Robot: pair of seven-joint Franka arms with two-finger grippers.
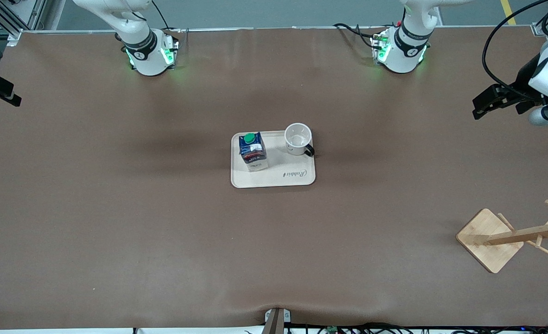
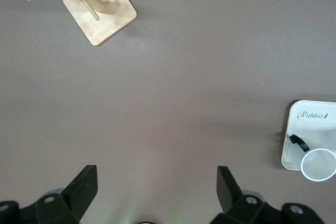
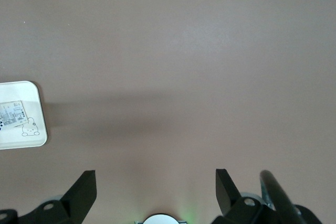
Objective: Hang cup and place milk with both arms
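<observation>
The white cup (image 1: 298,138) with its black handle stands upright on a cream tray (image 1: 283,178) at the table's middle. The dark blue milk (image 1: 253,150) with a green cap stands beside it on the tray, toward the right arm's end. My left gripper (image 1: 482,104) hangs open and empty over the left arm's end of the table. Its wrist view shows the open gripper (image 2: 156,182), the cup (image 2: 318,164) and the tray (image 2: 310,124). My right gripper (image 1: 9,95) hangs over the right arm's end, open and empty in its wrist view (image 3: 155,184), which shows the tray's corner (image 3: 23,140).
A wooden cup rack (image 1: 489,239) with pegs stands at the left arm's end of the table, nearer to the front camera than the tray. It also shows in the left wrist view (image 2: 100,14). Bare brown table surrounds the tray.
</observation>
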